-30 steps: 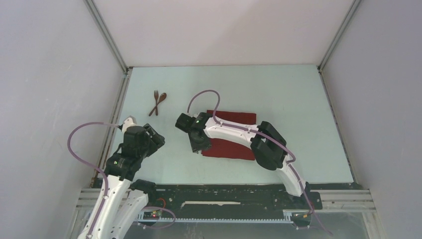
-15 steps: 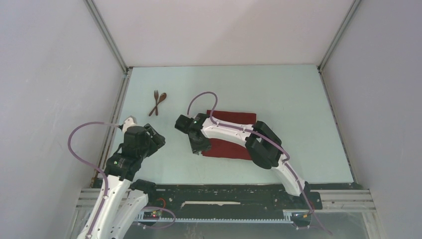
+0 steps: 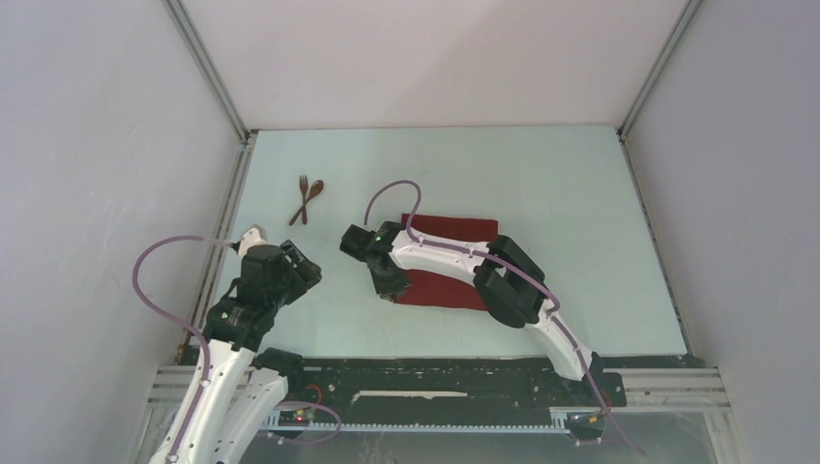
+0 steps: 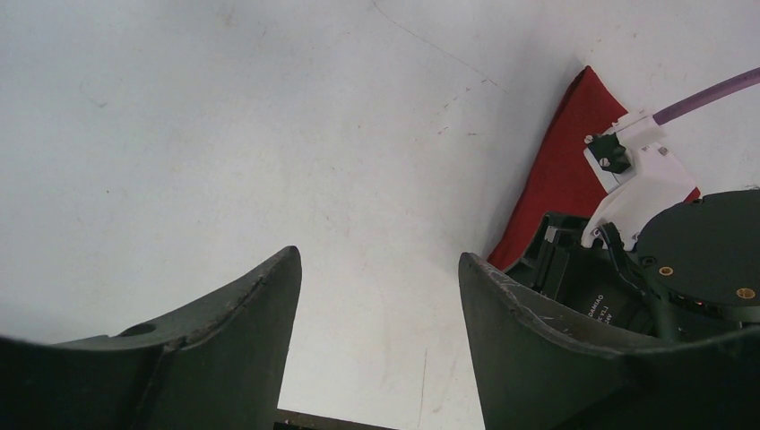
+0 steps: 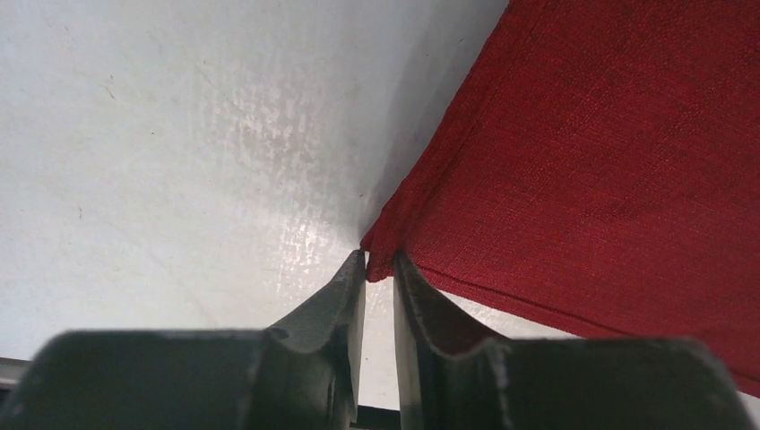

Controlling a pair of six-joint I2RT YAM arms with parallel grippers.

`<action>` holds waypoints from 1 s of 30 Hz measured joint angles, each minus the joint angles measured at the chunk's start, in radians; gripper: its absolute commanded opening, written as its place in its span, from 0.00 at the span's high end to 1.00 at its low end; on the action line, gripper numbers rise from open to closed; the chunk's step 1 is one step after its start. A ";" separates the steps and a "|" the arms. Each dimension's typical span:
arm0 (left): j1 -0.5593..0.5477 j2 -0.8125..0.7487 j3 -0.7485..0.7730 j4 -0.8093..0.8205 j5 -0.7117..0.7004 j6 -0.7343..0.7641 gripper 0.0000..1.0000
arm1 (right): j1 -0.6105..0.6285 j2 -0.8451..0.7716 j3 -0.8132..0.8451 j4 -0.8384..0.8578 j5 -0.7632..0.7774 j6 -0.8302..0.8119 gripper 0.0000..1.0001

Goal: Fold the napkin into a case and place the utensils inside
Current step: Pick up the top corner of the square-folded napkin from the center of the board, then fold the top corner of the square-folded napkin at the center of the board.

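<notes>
The right gripper [image 5: 378,264] has its two fingers drawn almost together on the very tip of a corner of the napkin [image 5: 609,134]. Only a sliver of gap shows between them, and the red cloth sits in it. Seen from above, this is the near left corner of the cloth, held low against the table [image 3: 541,174]. The napkin lies flat near the middle of the table. Its near edge shows more than one layer in the wrist view, and the right arm reaches across it, hiding part of its middle.

Off to the left, well apart from the cloth, the left gripper [image 4: 376,260] hangs above bare table with its fingers spread wide and nothing between them.

Farther back on the left, the fork [image 3: 303,184] and spoon [image 3: 316,188] lie crossed over one another on the table, apart from both grippers and from the napkin.
</notes>
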 measured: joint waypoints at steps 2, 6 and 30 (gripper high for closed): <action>0.000 0.000 0.000 0.000 0.000 0.000 0.29 | 0.000 0.000 0.000 0.000 0.000 -0.002 0.82; 0.000 0.001 0.000 0.000 0.000 0.000 0.29 | -0.001 0.000 0.000 0.000 0.002 -0.003 0.89; 0.000 0.026 0.000 0.007 0.004 0.000 0.29 | -0.125 -0.211 -0.297 0.230 -0.219 -0.068 1.00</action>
